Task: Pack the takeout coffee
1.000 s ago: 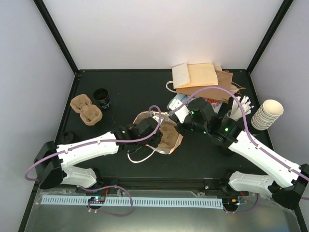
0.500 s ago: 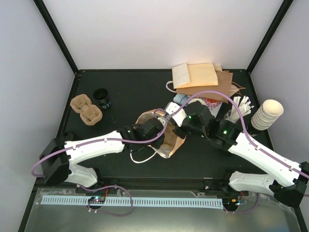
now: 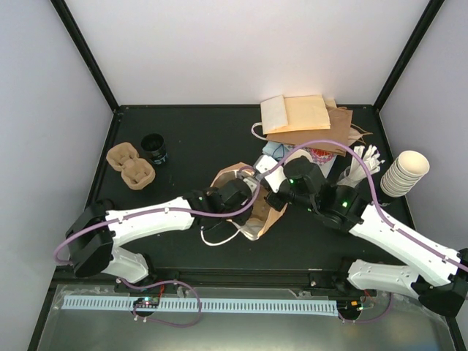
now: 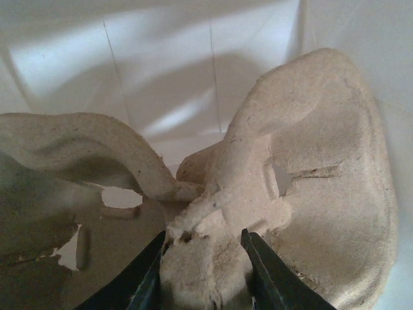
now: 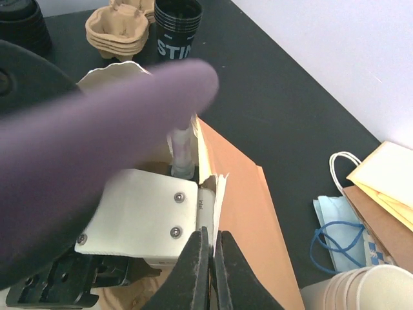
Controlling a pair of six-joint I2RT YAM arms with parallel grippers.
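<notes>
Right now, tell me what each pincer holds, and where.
Left pincer clamps the pulp cup tray by its middle ridge; right pincer pinches the brown paper bag by its top rim.

Two arms (image 3: pixel 146 218) (image 3: pixel 395 234), one open bag (image 3: pixel 269 218), one pulp-tray stack (image 3: pixel 131 167), one cream-cup stack (image 3: pixel 406 173)

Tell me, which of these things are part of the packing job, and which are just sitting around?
In use: brown paper bag, pinched by the right gripper; pulp cup tray, gripped by the left gripper inside it.
Lying about: stack of pulp trays, black cup, pile of flat paper bags, stack of cream cups, blue face mask.
</notes>
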